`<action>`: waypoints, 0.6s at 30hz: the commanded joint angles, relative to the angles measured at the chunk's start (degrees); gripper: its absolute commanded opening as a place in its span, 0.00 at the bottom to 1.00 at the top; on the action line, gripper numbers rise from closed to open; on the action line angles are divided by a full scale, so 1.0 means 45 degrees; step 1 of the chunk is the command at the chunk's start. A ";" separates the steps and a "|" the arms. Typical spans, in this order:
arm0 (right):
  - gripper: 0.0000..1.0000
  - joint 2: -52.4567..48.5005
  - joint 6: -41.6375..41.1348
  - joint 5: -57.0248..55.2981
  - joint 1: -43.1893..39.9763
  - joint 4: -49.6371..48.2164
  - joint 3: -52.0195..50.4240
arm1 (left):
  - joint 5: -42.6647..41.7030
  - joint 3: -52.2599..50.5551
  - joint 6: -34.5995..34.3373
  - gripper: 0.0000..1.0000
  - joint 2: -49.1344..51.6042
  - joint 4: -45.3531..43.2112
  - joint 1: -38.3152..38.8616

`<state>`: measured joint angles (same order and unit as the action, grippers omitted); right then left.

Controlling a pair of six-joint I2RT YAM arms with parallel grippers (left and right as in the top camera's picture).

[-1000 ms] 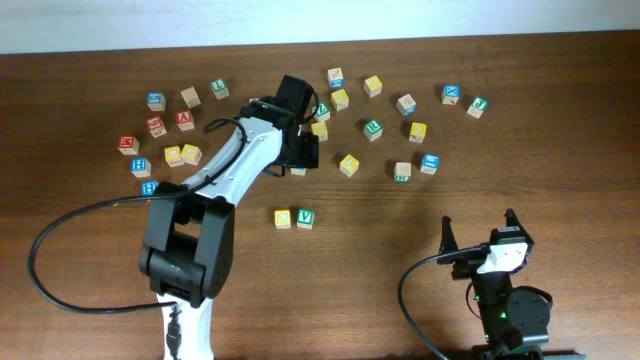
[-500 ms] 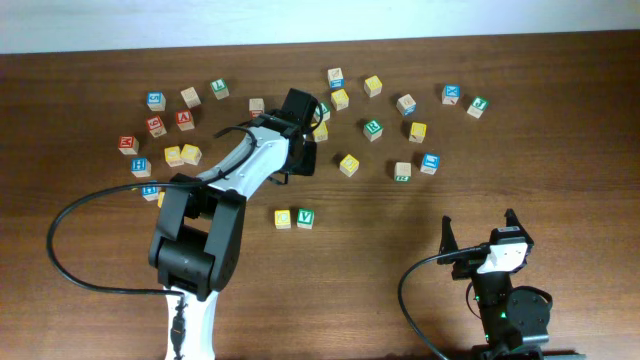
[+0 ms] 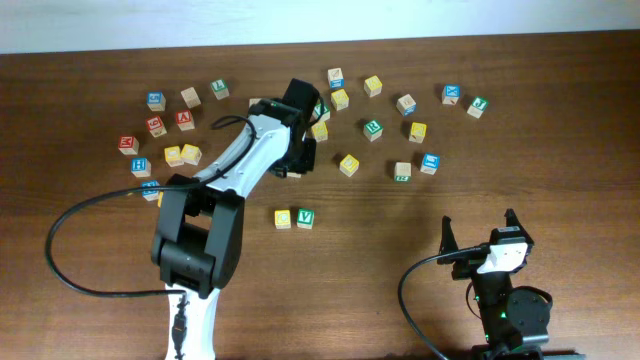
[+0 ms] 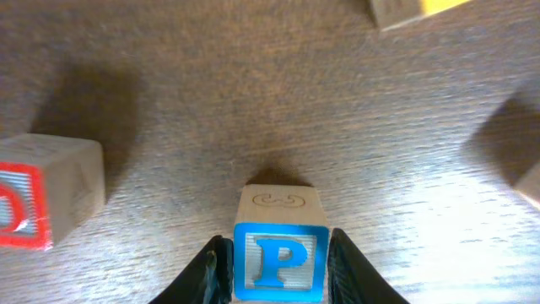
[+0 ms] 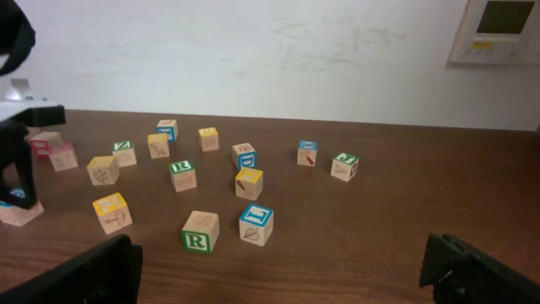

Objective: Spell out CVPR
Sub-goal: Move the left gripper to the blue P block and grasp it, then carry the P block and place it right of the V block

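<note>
My left gripper [image 4: 278,263] is shut on a wooden block with a blue letter P [image 4: 279,253], low over the brown table. In the overhead view the left gripper [image 3: 296,160] is among the scattered blocks at the table's middle back, and it hides the P block. A yellow C block [image 3: 283,218] and a green V block [image 3: 305,217] sit side by side in front of it. A green R block [image 5: 197,232] stands to the right, also seen from overhead [image 3: 402,172]. My right gripper [image 3: 478,232] is open and empty near the front right.
Several lettered blocks are scattered across the back of the table [image 3: 560,130]. A block with a red letter [image 4: 46,190] lies left of the P block and a yellow block [image 4: 405,8] beyond it. A blue-lettered block [image 5: 256,224] stands beside the R block.
The left arm's wrist has shifted slightly to the right over the same spot among the blocks. The right arm has not moved.
</note>
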<state>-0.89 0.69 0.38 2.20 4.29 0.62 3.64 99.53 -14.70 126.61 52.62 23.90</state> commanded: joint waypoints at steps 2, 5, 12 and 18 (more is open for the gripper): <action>0.98 0.0092 0.0087 -0.0097 0.0083 0.0083 -0.0068 | -0.0306 0.0981 0.0053 0.31 0.0219 0.0612 0.0015; 0.98 0.0092 0.0087 -0.0097 0.0083 0.0083 -0.0068 | 0.0155 0.0918 0.0408 0.59 0.0272 0.0602 0.0015; 0.98 0.0092 0.0087 -0.0097 0.0083 0.0083 -0.0068 | 0.0107 0.0641 0.0534 0.52 0.1234 0.0568 0.0015; 0.98 0.0092 0.0087 -0.0097 0.0083 0.0083 -0.0068 | 0.0160 0.1166 0.0539 0.41 0.1219 0.0782 -0.0015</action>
<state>-0.91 0.73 0.38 2.20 4.29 0.62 3.49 103.09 -12.80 131.15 56.16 23.94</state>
